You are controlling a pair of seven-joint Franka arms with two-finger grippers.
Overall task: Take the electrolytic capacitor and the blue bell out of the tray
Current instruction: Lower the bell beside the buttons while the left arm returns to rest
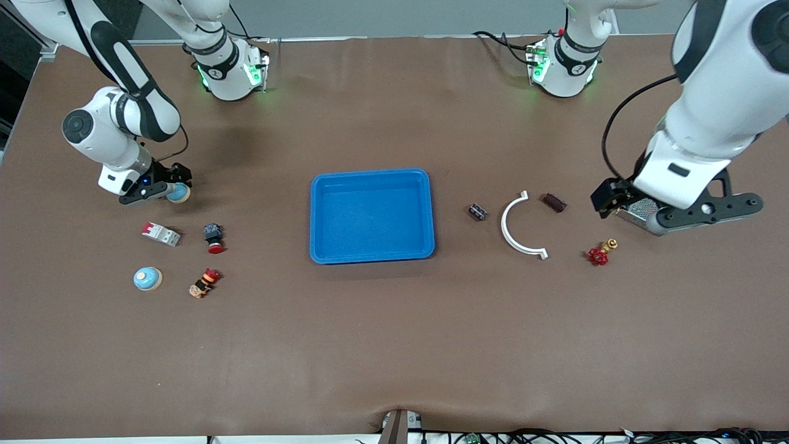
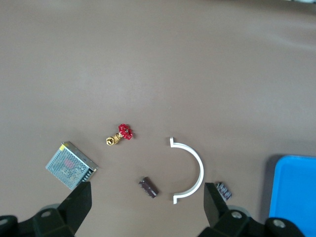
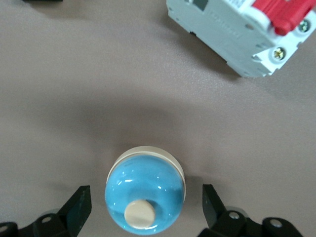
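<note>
A blue bell (image 1: 179, 193) with a cream button stands on the table at the right arm's end. My right gripper (image 1: 167, 191) is low around it. In the right wrist view the bell (image 3: 145, 197) sits between the open fingers (image 3: 79, 207), and neither touches it. A second blue bell (image 1: 148, 279) stands nearer the front camera. The small dark capacitor (image 1: 478, 212) lies between the tray and a white arc, and also shows as a capacitor (image 2: 223, 190) in the left wrist view. My left gripper (image 1: 607, 198) hangs open, high above a brown toothed piece (image 2: 148, 187).
A blue tray (image 1: 372, 174) sits mid-table. By the bells lie a white-and-red breaker (image 1: 161, 234), a red push button (image 1: 213, 238) and an orange-red part (image 1: 205, 283). At the left arm's end lie a white arc (image 1: 515, 225), a red valve (image 1: 600, 253) and a metal mesh box (image 2: 70, 165).
</note>
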